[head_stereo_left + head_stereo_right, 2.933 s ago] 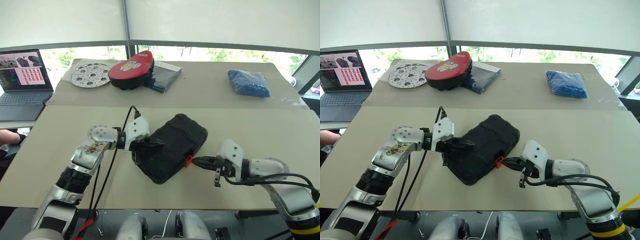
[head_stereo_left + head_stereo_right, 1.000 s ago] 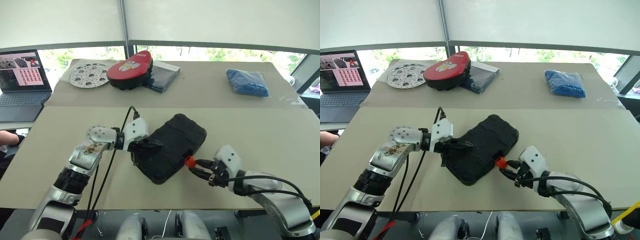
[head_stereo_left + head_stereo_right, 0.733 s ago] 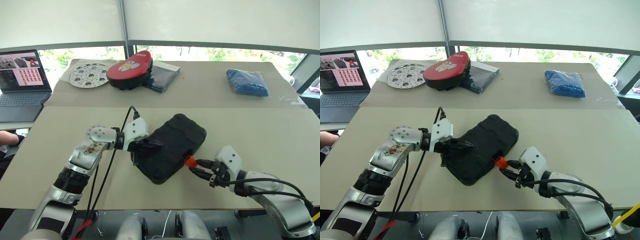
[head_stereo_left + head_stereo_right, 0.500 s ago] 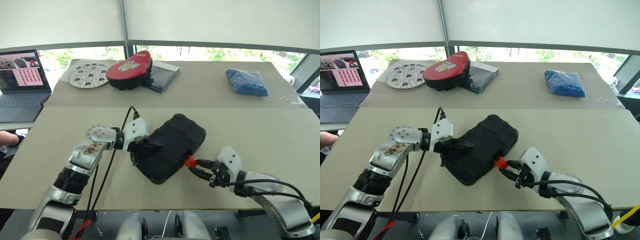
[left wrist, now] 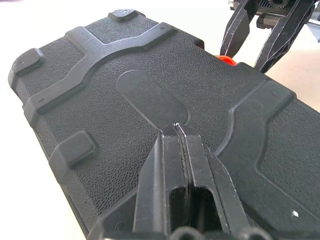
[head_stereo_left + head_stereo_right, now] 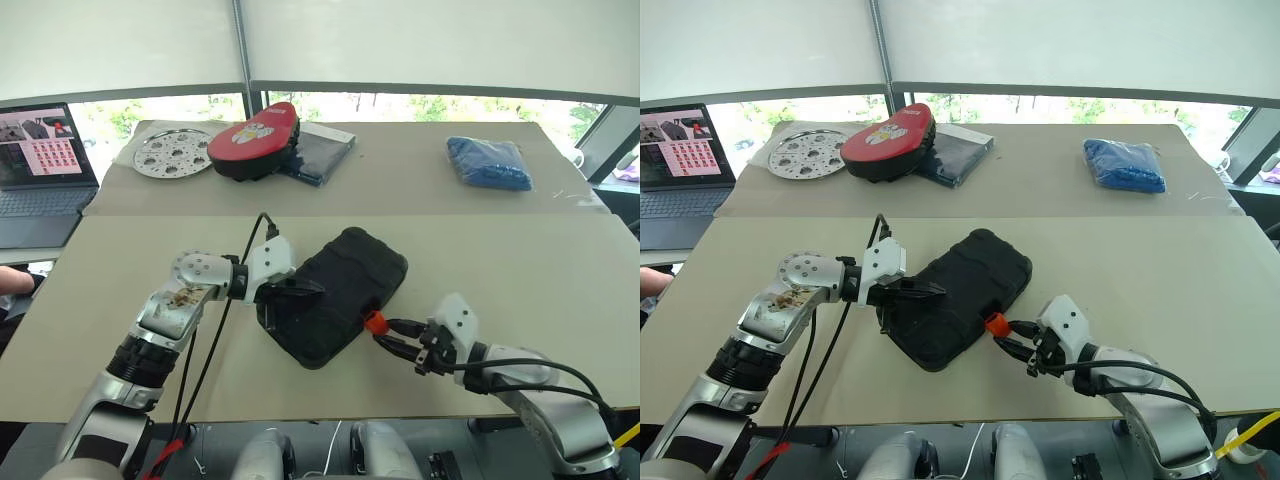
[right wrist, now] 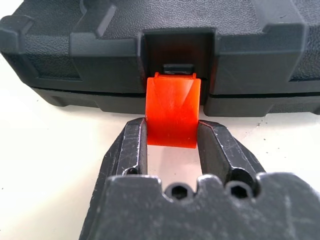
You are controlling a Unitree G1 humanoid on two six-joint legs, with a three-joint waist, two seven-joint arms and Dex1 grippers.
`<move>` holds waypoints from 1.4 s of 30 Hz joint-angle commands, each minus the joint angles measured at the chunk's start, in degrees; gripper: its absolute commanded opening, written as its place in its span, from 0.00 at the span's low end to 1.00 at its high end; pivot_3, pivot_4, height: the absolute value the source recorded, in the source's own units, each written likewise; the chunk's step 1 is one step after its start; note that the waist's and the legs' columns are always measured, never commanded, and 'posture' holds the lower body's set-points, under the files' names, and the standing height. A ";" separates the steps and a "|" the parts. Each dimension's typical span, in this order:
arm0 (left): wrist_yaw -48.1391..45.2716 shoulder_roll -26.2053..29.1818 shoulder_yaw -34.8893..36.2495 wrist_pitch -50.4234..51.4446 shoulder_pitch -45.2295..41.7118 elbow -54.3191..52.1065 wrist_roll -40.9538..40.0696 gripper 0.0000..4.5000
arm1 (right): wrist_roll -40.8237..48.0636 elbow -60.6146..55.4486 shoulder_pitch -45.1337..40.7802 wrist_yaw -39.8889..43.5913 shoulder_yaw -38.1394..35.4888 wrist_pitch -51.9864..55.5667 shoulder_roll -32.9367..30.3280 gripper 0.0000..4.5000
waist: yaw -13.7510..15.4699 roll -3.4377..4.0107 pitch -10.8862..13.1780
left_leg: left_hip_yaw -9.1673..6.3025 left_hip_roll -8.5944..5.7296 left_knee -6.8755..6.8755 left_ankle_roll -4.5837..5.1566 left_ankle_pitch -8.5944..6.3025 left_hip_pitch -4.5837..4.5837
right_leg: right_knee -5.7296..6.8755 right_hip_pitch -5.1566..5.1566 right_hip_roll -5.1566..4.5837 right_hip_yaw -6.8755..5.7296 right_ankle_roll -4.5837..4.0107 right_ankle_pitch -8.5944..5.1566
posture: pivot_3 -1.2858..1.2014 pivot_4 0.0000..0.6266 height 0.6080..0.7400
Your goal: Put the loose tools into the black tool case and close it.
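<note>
A wide beige tabletop [image 6: 560, 270] fills the head views, and the black textured moulded-plastic tool case [image 6: 335, 295] lies shut and slantwise at its centre. In the upper left sit a red-and-black rounded pad [image 6: 250, 137] and a perforated silver disc [image 6: 173, 153]; a crumpled blue cloth [image 6: 488, 163] lies upper right. The left gripper [image 5: 176, 131], fingers pressed together and holding nothing, rests its tips on the case's lid. The right gripper [image 7: 172, 139], partly open, clasps the small orange plastic latch [image 7: 173, 111] on the case's front edge, a finger against each side.
</note>
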 commanded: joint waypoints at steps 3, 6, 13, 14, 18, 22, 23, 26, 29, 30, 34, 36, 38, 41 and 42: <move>-0.50 0.38 -4.20 2.64 2.38 2.03 2.78 0.00 | -0.57 -1.15 -0.77 3.17 -0.40 -8.36 -0.85 0.28 | 0.11 0.00 0.00 | -0.01 0.00 -0.03 -0.01 0.01 0.02 | 0.00 0.01 0.00 -0.01 -0.02 -0.02 | 0.52 0.24 1.00; -0.52 0.49 -4.35 2.82 2.43 1.91 2.71 0.00 | -1.06 -0.34 -1.20 3.47 -0.59 -9.31 -1.29 0.28 | 0.12 0.00 0.00 | 0.00 -0.04 -0.04 0.00 0.00 -0.01 | -0.02 0.02 -0.03 -0.01 0.03 -0.06 | 0.52 0.24 1.00; -0.59 0.54 -4.42 2.88 2.46 1.87 2.74 0.00 | -1.44 -0.41 -4.10 0.58 2.24 -4.62 0.33 0.28 | 0.06 0.00 0.00 | 0.00 -0.04 -0.04 0.01 -0.01 -0.01 | -0.03 0.02 -0.04 0.00 0.05 -0.08 | 0.52 0.24 1.00; -0.59 0.56 -4.42 2.85 2.47 1.87 2.76 0.00 | -1.14 -0.51 -4.38 0.51 2.87 -3.25 0.38 0.28 | 0.04 0.00 0.00 | 0.00 -0.03 -0.05 0.01 -0.01 0.00 | -0.03 0.02 -0.04 -0.01 0.04 -0.08 | 0.52 0.24 1.00; -0.65 0.65 -4.31 2.73 2.50 2.10 2.81 0.00 | 1.76 -1.63 -4.91 0.12 2.58 0.75 1.19 0.63 | 0.06 0.00 -0.01 | -0.01 -0.01 -0.05 -0.01 0.01 0.03 | -0.01 0.03 -0.03 -0.01 0.02 -0.07 | 0.52 0.24 1.00; -0.51 0.86 -4.25 2.81 2.75 1.82 2.82 0.00 | 0.69 -2.14 -2.80 0.68 -0.16 -0.71 -1.41 0.84 | 0.11 0.00 -0.01 | -0.01 -0.03 -0.06 0.00 0.00 0.01 | -0.02 0.04 -0.06 -0.02 0.02 -0.09 | 0.52 0.24 1.00; -0.49 0.93 -4.25 2.87 2.83 1.67 2.80 0.00 | 0.99 -2.00 -2.10 0.96 -1.18 -0.98 -2.01 0.84 | 0.16 -0.01 -0.01 | 0.00 -0.04 -0.06 0.00 0.00 0.01 | -0.03 0.04 -0.07 -0.02 0.02 -0.09 | 0.52 0.24 1.00; -0.40 1.03 -4.22 3.08 3.07 1.32 2.72 0.00 | 1.93 -1.09 -0.19 2.18 -4.05 -1.80 -3.66 0.78 | 0.27 -0.01 -0.01 | 0.00 -0.05 -0.05 0.01 -0.01 0.01 | -0.05 0.07 -0.08 -0.02 0.03 -0.09 | 0.52 0.24 1.00; -0.51 1.14 -4.25 3.10 3.20 1.21 2.68 0.00 | 1.42 -0.57 0.57 3.73 -3.90 -2.91 -5.00 0.59 | 0.23 -0.01 -0.02 | 0.00 -0.04 -0.06 0.01 -0.01 0.03 | -0.05 0.08 -0.06 -0.03 0.03 -0.09 | 0.52 0.24 1.00; -0.58 1.13 -4.34 3.05 3.16 1.24 2.71 0.00 | 0.06 0.02 0.30 4.10 -2.91 -4.20 -5.37 0.51 | 0.22 -0.02 -0.02 | 0.00 -0.04 -0.06 0.01 0.00 0.04 | -0.05 0.08 -0.05 -0.02 0.03 -0.09 | 0.52 0.24 1.00; -0.51 0.83 -4.52 2.99 2.79 1.54 2.78 0.00 | -2.31 1.38 -2.23 3.57 0.64 -5.51 -4.33 0.22 | 0.22 -0.02 -0.02 | 0.00 -0.04 -0.06 0.01 -0.01 0.04 | -0.05 0.08 -0.05 -0.02 0.03 -0.09 | 0.52 0.24 1.00; -0.46 0.74 -4.58 3.10 2.68 1.52 2.79 0.00 | -2.70 1.49 -3.44 3.58 2.34 -5.75 -3.42 0.06 | 0.24 -0.02 -0.02 | -0.01 -0.05 -0.06 0.01 -0.01 0.03 | -0.05 0.06 -0.06 -0.02 0.03 -0.09 | 0.52 0.24 1.00; -0.50 0.78 -4.57 3.10 2.63 1.69 2.80 0.00 | -2.96 1.85 -4.70 3.28 3.56 -5.56 -2.46 0.01 | 0.29 -0.02 -0.02 | -0.01 -0.04 -0.06 0.01 -0.01 0.01 | -0.05 0.06 -0.06 -0.04 0.03 -0.09 | 0.52 0.24 1.00; -0.63 0.88 -4.72 3.30 2.59 1.74 2.84 0.00 | -3.55 2.74 -6.42 3.01 4.71 -5.56 -1.50 0.01 | 0.14 -0.05 -0.04 | -0.01 -0.04 -0.06 0.01 0.00 0.02 | -0.05 0.07 -0.06 -0.03 0.03 -0.09 | 0.52 0.24 1.00; -0.63 0.92 -4.77 3.43 2.61 1.67 2.85 0.00 | -3.71 3.07 -6.90 2.95 4.83 -5.63 -1.22 0.01 | 0.10 -0.06 -0.04 | -0.01 -0.04 -0.06 0.00 0.00 0.05 | -0.05 0.09 -0.05 -0.03 0.03 -0.09 | 0.52 0.24 1.00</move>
